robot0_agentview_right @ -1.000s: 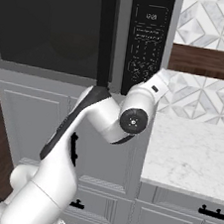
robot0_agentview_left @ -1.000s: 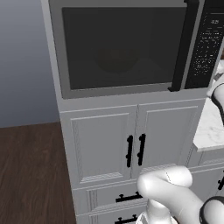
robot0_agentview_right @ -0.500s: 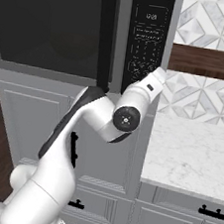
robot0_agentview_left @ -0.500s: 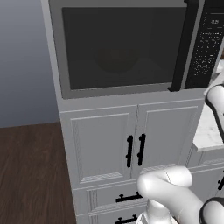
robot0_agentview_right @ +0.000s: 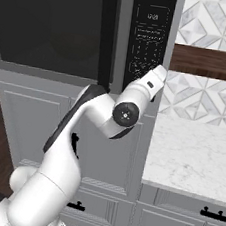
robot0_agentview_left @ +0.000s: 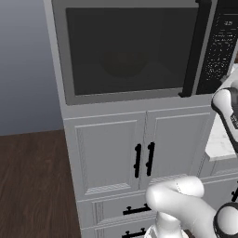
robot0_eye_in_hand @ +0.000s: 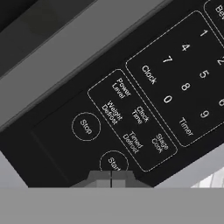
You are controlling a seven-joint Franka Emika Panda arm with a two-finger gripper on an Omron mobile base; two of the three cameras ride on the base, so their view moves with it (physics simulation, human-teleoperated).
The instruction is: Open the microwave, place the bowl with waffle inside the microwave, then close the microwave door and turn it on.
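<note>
one microwave [robot0_agentview_left: 139, 51], one shut door [robot0_agentview_left: 125, 49], many keypad buttons [robot0_eye_in_hand: 86, 127]

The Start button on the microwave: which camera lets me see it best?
The hand view: the Start button sits large, just above the shut gripper, beside Stop, its label readable though partly cut off. In both base views the keypad strip shows only tiny marks, so no single button can be told apart there.

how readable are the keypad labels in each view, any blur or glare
Hand view: keypad labels sharp but rotated, no glare, shut gripper at Start button. Right base view: keypad text faint, too small to read. Left base view: only pale specks.
</note>
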